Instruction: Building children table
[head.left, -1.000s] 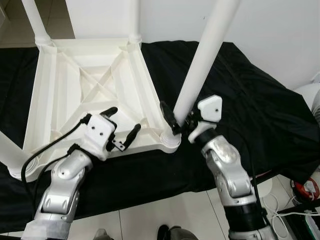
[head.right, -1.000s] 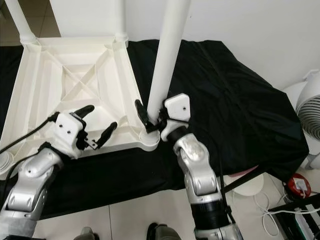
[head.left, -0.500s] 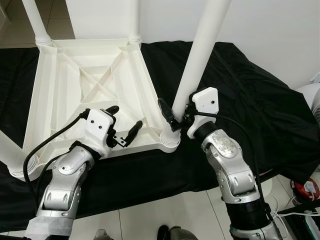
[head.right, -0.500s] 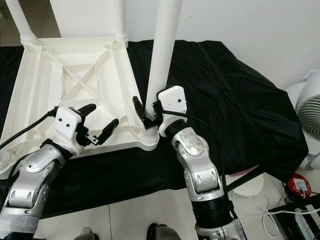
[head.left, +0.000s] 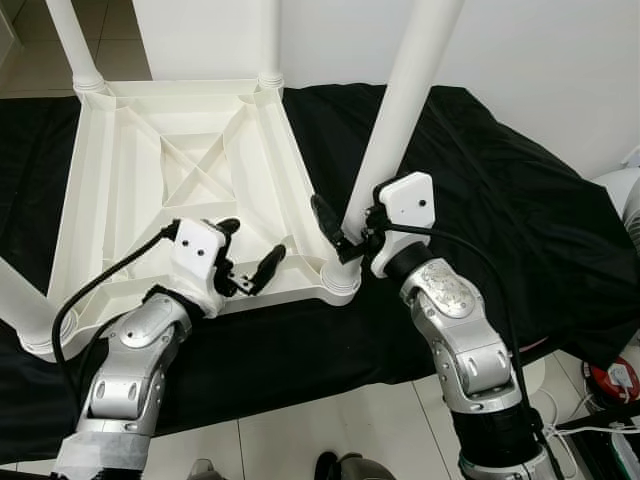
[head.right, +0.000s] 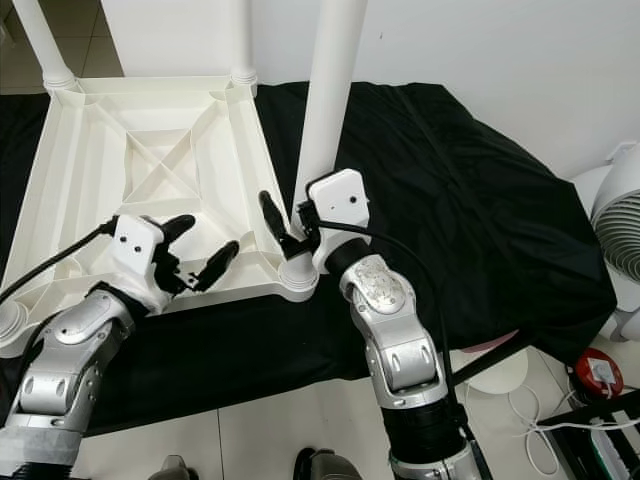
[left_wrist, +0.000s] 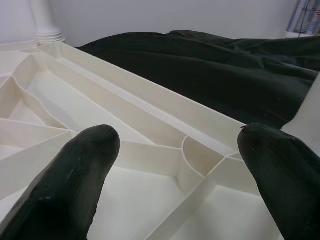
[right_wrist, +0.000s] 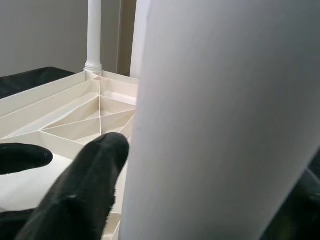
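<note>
A white plastic children's table top (head.left: 170, 190) is found inverted, ribbed underside up, on a surface draped in black cloth (head.left: 500, 200). Legs are seen standing in the far-left corner (head.left: 72, 45), the far-right corner (head.left: 266, 40) and the near-left corner (head.left: 20, 300). The fourth leg (head.left: 400, 110) stands upright over the near-right corner socket (head.left: 340, 282), leaning slightly to the right; whether it is fully seated cannot be told.

The right pincer (head.left: 352, 232) is open around that leg low down, just above the socket, one black finger on the left of the tube. In the right wrist view the leg (right_wrist: 225, 120) is seen close against that finger (right_wrist: 85, 190).

The left pincer (head.left: 248, 252) is released, fingers spread above the ribbing near the near edge of the top; in the left wrist view both fingertips (left_wrist: 75, 170) hang over the ribs with nothing between them.

The parts are judged light, stiff and smooth moulded plastic, liable to slip under a pinch and to slide on the cloth. A low grip on the tube is judged soundest, with the rim by the socket steadied from the left side.

At the far right, part of a white fan (head.right: 620, 215) and cables on the floor (head.right: 590, 410) are noted.
</note>
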